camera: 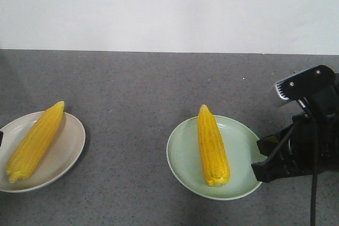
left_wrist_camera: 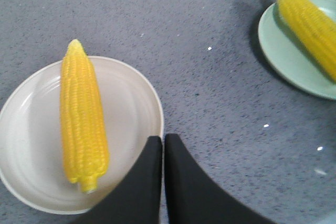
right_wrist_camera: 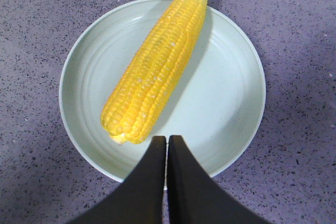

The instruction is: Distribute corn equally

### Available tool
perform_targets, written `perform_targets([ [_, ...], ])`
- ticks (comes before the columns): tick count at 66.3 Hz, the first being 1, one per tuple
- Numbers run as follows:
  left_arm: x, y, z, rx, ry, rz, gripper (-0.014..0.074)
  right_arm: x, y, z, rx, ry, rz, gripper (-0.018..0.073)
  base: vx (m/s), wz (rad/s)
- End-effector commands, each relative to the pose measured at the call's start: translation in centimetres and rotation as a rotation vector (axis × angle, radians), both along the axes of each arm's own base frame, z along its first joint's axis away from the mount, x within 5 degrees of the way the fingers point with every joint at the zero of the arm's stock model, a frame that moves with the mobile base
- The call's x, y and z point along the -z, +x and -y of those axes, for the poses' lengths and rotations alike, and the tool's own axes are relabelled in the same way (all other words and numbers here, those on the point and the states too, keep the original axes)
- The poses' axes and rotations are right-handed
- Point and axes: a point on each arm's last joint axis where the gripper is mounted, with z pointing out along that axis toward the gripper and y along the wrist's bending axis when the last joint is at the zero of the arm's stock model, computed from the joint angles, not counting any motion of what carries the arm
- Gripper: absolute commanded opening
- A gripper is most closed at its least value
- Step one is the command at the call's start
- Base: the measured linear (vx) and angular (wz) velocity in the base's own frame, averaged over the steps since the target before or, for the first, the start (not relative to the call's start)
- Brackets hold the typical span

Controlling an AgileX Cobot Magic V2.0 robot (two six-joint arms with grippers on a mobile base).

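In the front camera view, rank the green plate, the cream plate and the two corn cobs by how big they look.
1. Green plate and cream plate: look alike; the cream one is cut off at the frame edge, so unranked.
2. Cob on cream plate and cob on green plate: similar length, too close to rank.

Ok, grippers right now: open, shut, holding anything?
Left gripper: shut, holding nothing, above the white plate.
Right gripper: shut, holding nothing, above the green plate.
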Motion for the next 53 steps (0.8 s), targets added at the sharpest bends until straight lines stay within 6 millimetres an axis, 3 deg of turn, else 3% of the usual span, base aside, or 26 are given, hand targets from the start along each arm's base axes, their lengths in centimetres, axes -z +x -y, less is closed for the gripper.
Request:
perform_targets([
  [1, -0.4, -0.3, -0.4, -0.040, -0.027, 0.129, -0.0008, -1.4, 0.2, 0.0, 0.003, 0.031, 0.076, -0.0011, 0.00, 0.00],
  [11, 3.2, -1.8, -1.4, -0.168, -0.159, 0.292, -0.0008, -1.3, 0.1, 0.0, 0.002, 0.030, 0.073, -0.0011, 0.00, 0.00],
  [29, 10.5, -5.5, -3.4, -0.292, -0.205, 0.641, -0.0008, -1.3, 0.1, 0.0, 0.002, 0.029, 0.072, -0.0011, 0.00, 0.00],
  [44, 15.7, -6.9, -4.0, -0.358, -0.210, 0.717, -0.0008, -1.3, 0.1, 0.0, 0.002, 0.029, 0.072, -0.0011, 0.00, 0.00],
  [53, 16.4, -6.9, -4.0, -0.356, -0.167, 0.650, -0.0008, -1.3, 0.0, 0.0, 0.000, 0.026, 0.063, -0.0011, 0.00, 0.00],
])
